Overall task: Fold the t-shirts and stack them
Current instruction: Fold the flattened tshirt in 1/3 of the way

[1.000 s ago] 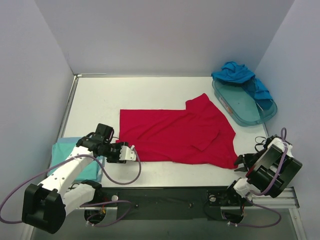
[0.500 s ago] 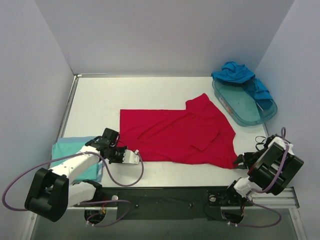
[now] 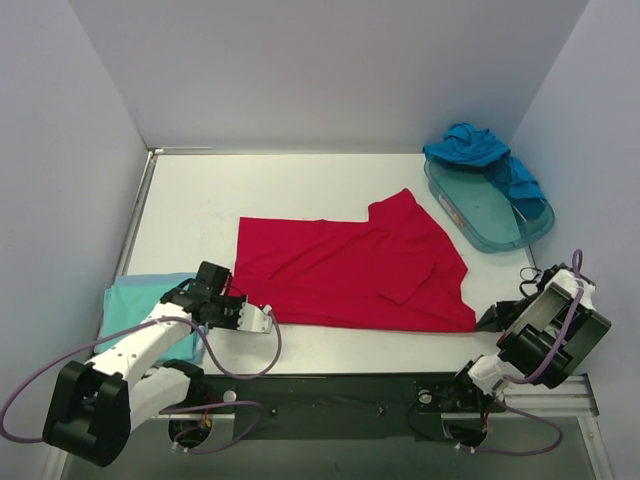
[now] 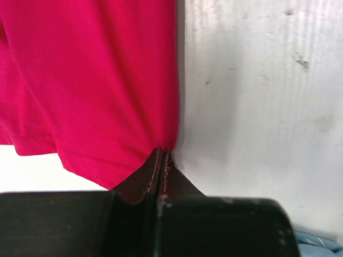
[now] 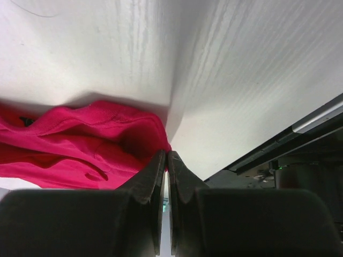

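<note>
Top view: the task is early on. The aqua t-shirt [image 3: 135, 308] lies flat at the near-left corner of the desk [image 3: 200, 200], prob. already folded as the stack base. The red t-shirt [image 3: 350, 272] is spread mid-desk towards the near edge, w/ one sleeve flap turned over and already folded in half lengthwise. The blue t-shirt [image 3: 472, 146] is bunched at the far-right corner, draped over the tray [image 3: 497, 228], untouched. The left gripper [image 3: 262, 318] and right gripper [image 3: 488, 318] sit at the red shirt's two near corners.

Vs 1 s ago: the near hem is about as straight as before, the right corner has barely moved.

Left wrist view: jaws together, pinching the red hem corner; bare desk beside it.

Right wrist view: jaws together on the rumpled red edge, close to the desk's near edge.

Left to do: finish folding red, stack it, then blue.
</note>
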